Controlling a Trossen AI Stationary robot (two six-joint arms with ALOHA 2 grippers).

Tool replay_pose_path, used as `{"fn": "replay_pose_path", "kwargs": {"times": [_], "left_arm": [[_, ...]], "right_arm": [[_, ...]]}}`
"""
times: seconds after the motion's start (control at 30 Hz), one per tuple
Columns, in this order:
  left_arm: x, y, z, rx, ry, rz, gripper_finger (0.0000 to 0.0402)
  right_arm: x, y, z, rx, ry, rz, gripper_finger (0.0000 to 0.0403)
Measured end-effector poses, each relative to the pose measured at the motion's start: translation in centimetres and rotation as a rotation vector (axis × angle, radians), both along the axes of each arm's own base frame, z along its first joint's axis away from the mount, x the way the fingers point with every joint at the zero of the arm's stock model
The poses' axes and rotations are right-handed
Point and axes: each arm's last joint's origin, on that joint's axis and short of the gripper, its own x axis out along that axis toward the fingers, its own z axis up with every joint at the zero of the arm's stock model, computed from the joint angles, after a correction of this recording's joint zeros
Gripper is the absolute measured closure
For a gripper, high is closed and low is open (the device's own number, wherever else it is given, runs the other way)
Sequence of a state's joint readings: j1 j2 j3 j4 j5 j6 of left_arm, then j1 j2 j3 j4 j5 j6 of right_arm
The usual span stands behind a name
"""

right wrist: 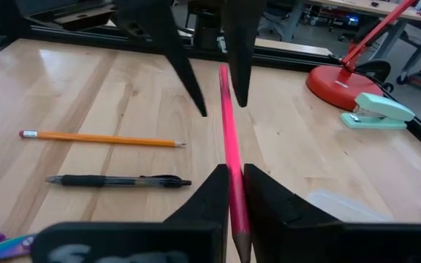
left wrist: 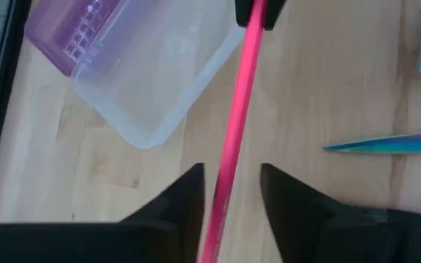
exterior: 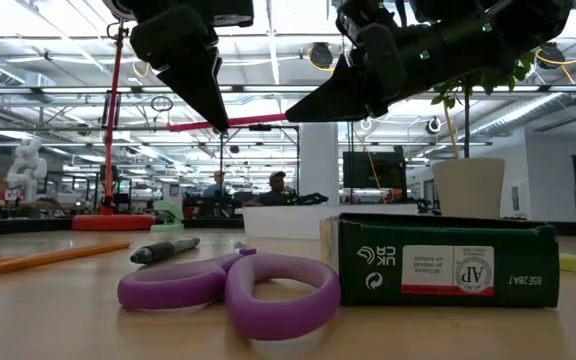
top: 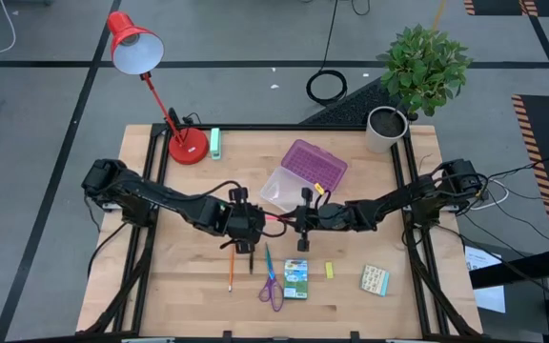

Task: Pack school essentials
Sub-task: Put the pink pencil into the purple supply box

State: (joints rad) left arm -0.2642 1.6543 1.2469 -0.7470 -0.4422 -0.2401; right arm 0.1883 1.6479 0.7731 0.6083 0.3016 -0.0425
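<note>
Wooden table (top: 160,286) | right pincer (right wrist: 231,191) clamps pink pencil (right wrist: 229,139) | left pincer (left wrist: 229,191) open around it

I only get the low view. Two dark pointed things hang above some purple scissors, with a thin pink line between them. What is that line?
Observer: A pink pencil. The right tool is shut on one end of it.
Operator: And the other pointed thing?
Observer: That is the left tool. It is open, with its fingers on either side of the pencil and not pinching it.
Operator: Is there anywhere to put the pencil?
Observer: A clear case lies open just beyond the tools, and its tub looks empty.
</note>
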Motion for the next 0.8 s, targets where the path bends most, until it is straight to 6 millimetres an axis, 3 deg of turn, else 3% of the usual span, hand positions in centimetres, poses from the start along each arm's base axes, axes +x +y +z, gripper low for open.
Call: {"fn": "replay_pose_path", "kwargs": {"times": [0.17,0.37,0.8], "left_arm": [[-0.1,-0.4,0.0,-0.007,-0.009,0.010,0.0205],[-0.4,-1.0,0.0,0.040,-0.011,0.003,0.0167],[-1.2,-0.7,-0.3,0.075,0.061,0.057,0.0156]], "right_arm": [[-0.1,-0.2,-0.1,-0.001,0.024,-0.003,0.0380],[-0.8,-0.8,0.5,-0.008,0.075,-0.016,0.0380],[-3.2,-1.9,2.3,-0.027,0.211,-0.038,0.0379]]}}
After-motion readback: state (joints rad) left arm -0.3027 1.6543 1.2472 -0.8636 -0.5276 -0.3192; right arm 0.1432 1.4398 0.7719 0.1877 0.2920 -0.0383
